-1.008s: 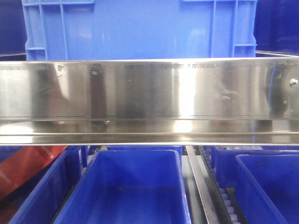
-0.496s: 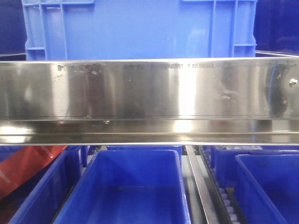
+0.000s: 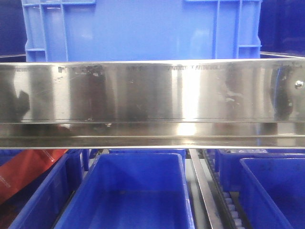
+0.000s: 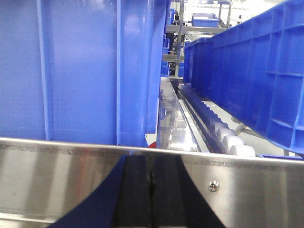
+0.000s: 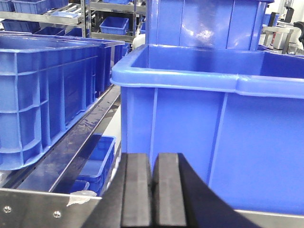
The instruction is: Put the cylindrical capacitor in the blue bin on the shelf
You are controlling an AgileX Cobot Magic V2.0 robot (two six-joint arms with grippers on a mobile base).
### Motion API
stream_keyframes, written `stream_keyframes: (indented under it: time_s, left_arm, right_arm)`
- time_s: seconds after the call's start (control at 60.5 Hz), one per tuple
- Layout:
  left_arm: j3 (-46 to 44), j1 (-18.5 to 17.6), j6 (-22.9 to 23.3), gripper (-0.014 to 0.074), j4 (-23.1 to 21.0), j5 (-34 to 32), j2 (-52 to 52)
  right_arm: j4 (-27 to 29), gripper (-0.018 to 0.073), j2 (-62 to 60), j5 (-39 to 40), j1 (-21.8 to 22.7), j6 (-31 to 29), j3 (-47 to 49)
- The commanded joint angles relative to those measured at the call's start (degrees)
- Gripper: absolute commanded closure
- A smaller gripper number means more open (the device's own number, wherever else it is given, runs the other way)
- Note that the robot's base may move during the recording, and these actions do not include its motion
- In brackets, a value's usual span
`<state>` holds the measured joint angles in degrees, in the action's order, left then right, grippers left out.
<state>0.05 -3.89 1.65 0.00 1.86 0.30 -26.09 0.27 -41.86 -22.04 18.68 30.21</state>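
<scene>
Right wrist view shows the right gripper (image 5: 153, 190) with jaws together and empty, blue bin (image 5: 209, 118) just ahead on the shelf (image 5: 47, 209); left gripper (image 4: 152, 190) likewise closed; capacitor not visible, so its bearing is undetermined.

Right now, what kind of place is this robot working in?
Most likely a warehouse or parts storeroom: blue plastic bins sit in rows on a stainless steel shelf, roller tracks run between them, and more racks of bins stand behind.

blue bin (image 3: 138, 191) under shelf (image 3: 152, 90) rail
</scene>
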Motion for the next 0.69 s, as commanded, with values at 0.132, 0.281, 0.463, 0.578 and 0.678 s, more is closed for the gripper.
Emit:
stream_keyframes:
  time_s: [0.132, 0.281, 0.463, 0.578, 0.678]
  left_arm:
    - [-0.1, 0.2, 0.0, 0.0666, -0.5, -1.3, -0.3]
    - [-0.1, 0.2, 0.0, 0.0666, -0.5, -1.3, -0.3]
    - [-0.1, 0.2, 0.0, 0.0666, -0.5, -1.3, -0.3]
    - [-0.1, 0.2, 0.0, 0.0666, -0.5, -1.3, -0.3]
    - [-0.1, 0.2, 0.0, 0.0666, -0.5, -1.3, -0.3]
  right_arm:
    - [-0.7, 0.0706, -0.3, 0.9, 0.3, 0.0, -0.2]
    - [-0.7, 0.0706, -0.3, 0.9, 0.3, 0.0, -0.2]
    - [-0.7, 0.0706, -0.3, 0.9, 0.3, 0.0, -0.2]
    - [-0.7, 0.0706, -0.3, 1.1, 0.3, 0.0, -0.2]
    - [-0.5, 0.0706, -0.3, 1.3, 0.3, 0.1, -0.2]
